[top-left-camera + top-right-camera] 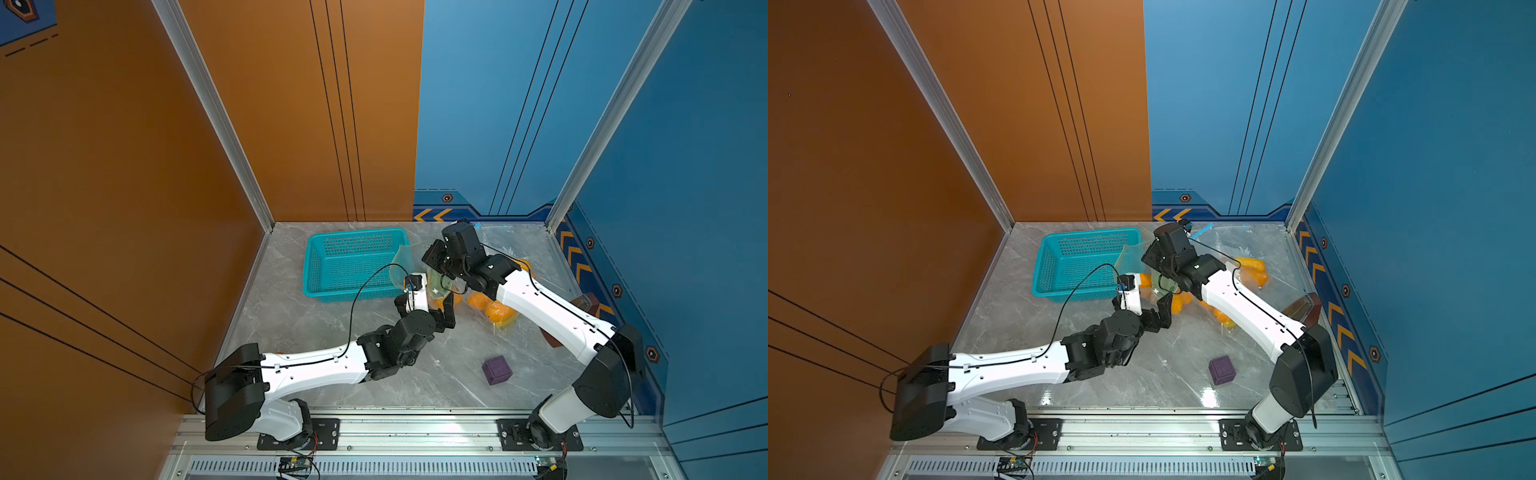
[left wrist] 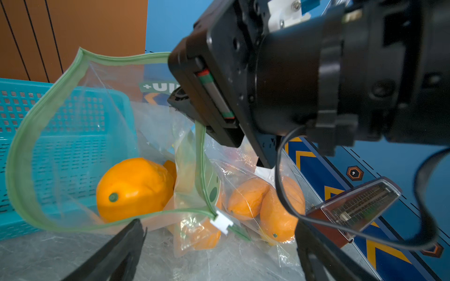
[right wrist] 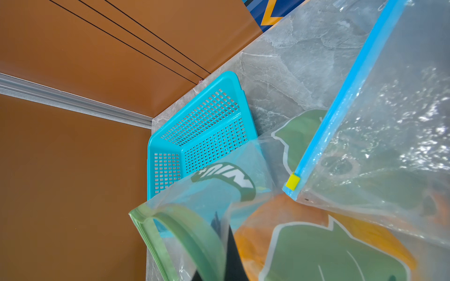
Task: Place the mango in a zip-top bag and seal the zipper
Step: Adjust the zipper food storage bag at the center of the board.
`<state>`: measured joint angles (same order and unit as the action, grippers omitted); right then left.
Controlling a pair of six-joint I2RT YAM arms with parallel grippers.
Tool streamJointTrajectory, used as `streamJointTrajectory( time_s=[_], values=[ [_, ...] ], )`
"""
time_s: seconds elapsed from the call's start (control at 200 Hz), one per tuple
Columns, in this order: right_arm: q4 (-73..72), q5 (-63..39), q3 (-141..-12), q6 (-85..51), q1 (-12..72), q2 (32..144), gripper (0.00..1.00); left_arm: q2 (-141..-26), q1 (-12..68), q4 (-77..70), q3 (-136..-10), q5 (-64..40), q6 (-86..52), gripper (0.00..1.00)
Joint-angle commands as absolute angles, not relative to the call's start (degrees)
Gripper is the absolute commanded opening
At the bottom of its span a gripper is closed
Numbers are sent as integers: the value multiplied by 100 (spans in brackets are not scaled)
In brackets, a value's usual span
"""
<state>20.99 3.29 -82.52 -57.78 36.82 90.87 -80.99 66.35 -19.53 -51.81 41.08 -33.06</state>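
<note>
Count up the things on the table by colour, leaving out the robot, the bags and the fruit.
Teal basket: 1
Purple cube: 1
Brown metronome: 1
Total: 3

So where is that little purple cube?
In both top views the purple cube sits on the grey table, front right, apart from the bagged mangoes.
</note>
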Motion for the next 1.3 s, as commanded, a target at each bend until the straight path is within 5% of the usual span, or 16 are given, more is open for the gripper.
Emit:
streamJointTrajectory(
  time_s=[0.0,0.1,0.465,0.596,0.691,1.296],
  values=[
    [1918,479,-8209,-5854,3713,8877,0,-8259,6608,-1965,-5362,4572,-3290,98],
    [1897,461,-8248,-5815,3717,8885,0,-8284,6545,-1961,-5272,4624,-3432,98],
    [1993,378,-8397,-5605,3735,8976,0,-8307,6123,-1962,-5225,4196,-3355,29],
    [2267,391,-8632,-5340,3734,9035,0,-8272,6049,-1963,-5254,3779,-3016,20],
    [2465,380,-8803,-5142,3733,9087,0,-8227,5996,-1960,-5340,3439,-2572,3],
    [3145,184,-8903,-4531,3526,8546,9,-7459,5360,-1645,-5730,1156,-970,0]
  ],
)
